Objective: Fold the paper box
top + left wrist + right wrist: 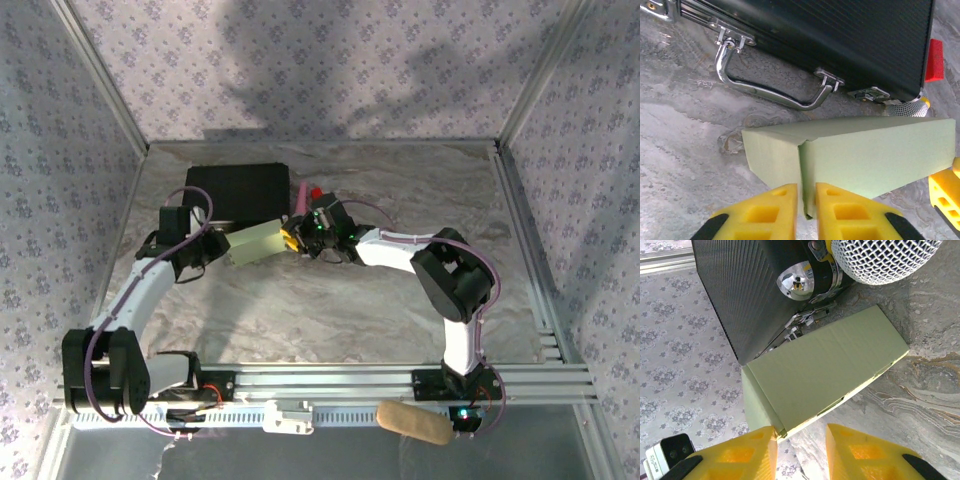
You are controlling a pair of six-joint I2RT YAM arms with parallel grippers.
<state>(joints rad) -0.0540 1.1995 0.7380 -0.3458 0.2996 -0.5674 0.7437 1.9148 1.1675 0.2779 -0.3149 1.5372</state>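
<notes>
- Left gripper [806,205], bottom centre: fingers nearly pressed together, pinching the paper box [875,155] by its seam edge.
- Right gripper [801,447], bottom centre: fingers spread, the paper box's corner at one fingertip.

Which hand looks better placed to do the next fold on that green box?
Right, probably. The left hand pinches an edge of the paper box, steadying it; the right hand stands open at the other end, free to press.

The case [840,30] runs off the left wrist view's top edge. The microphone [907,108] sits beside the case.
</notes>
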